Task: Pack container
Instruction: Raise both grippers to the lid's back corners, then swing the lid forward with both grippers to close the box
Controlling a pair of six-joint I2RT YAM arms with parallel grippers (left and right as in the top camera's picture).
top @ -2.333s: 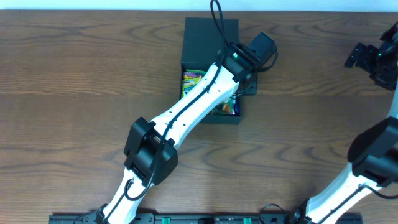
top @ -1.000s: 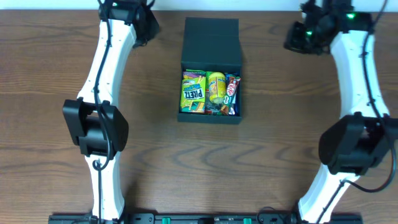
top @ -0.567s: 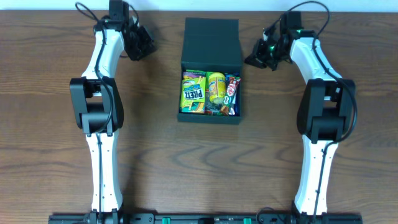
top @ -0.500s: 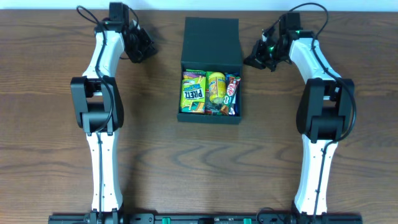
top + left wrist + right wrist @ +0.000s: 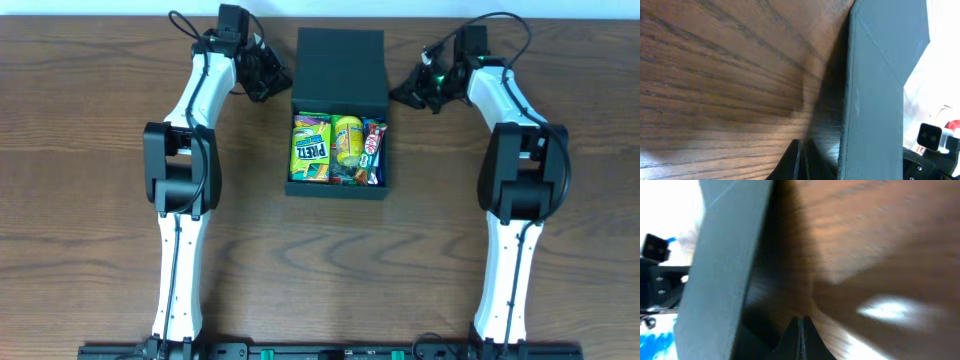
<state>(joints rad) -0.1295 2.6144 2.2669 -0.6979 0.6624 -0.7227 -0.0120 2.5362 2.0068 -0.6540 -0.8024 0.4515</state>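
The dark teal container (image 5: 340, 185) sits at the table's far middle. Its hinged flap lid (image 5: 340, 68) lies open behind it. Inside show a green Pretz packet (image 5: 311, 150), a yellow packet (image 5: 348, 138) and a red bar (image 5: 374, 145). My left gripper (image 5: 280, 78) is shut and empty, just left of the lid's edge. Its wrist view shows the shut fingers (image 5: 796, 162) low beside the lid (image 5: 885, 90). My right gripper (image 5: 398, 95) is shut and empty just right of the lid. Shut fingertips (image 5: 801, 330) and the lid (image 5: 720, 275) fill the right wrist view.
Brown wooden table (image 5: 90, 200) all round the container. Both white arms (image 5: 180, 180) (image 5: 515, 190) reach from the near edge along each side of the container. The table's far edge (image 5: 100, 15) runs just behind the lid.
My left gripper has swung left, from the lid's right side to the lid's left edge. The right gripper has moved far left, to the lid's right edge. Container and contents are unmoved.
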